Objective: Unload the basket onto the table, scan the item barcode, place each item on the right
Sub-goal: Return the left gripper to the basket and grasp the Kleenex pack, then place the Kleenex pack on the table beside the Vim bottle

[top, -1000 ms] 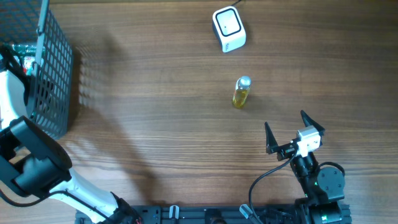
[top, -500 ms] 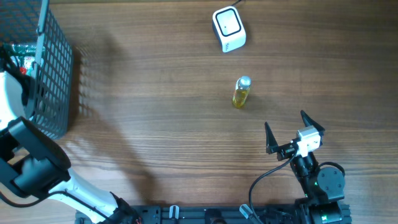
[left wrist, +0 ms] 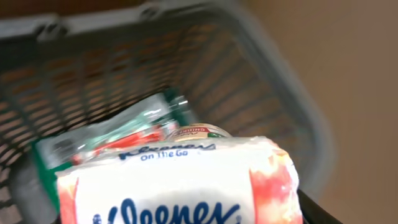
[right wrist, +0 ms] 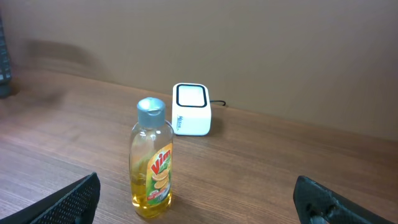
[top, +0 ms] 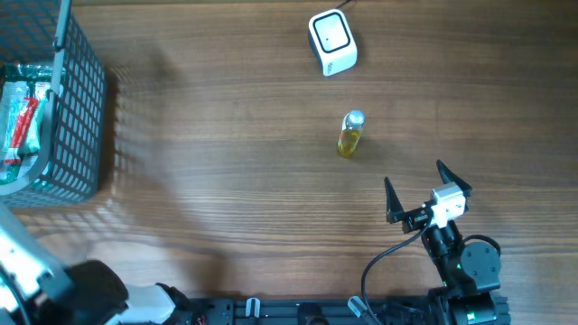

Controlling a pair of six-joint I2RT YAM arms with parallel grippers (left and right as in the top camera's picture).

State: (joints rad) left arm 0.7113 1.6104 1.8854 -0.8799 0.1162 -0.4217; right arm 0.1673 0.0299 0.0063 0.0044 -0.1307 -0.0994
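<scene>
Wooden worktop (top: 226,181). Grey wire basket (top: 81,99): far-left corner, holding red-and-green packets (top: 20,126). Kleenex tissue pack (left wrist: 174,186): raised over the basket, clamped in the half-closed left gripper (left wrist: 186,218). Right gripper (top: 414,173): near edge, right side, fingers spread wide, nothing in them. White scanner (top: 332,41): far edge, right of middle. Bottle (top: 350,134) of yellow liquid: upright, mid-worktop, between scanner and right gripper, clear of both.

Saw the white-and-orange Kleenex tissue pack (left wrist: 180,180) cut off at the bottom edge, hiding the left claw (left wrist: 186,214) but for one dark finger (left wrist: 348,213) sliver; could not tell the grip. Found the grey wire basket (left wrist: 280,106) blurred, the print on the green-and-red packet (left wrist: 106,137) inside unreadable.
</scene>
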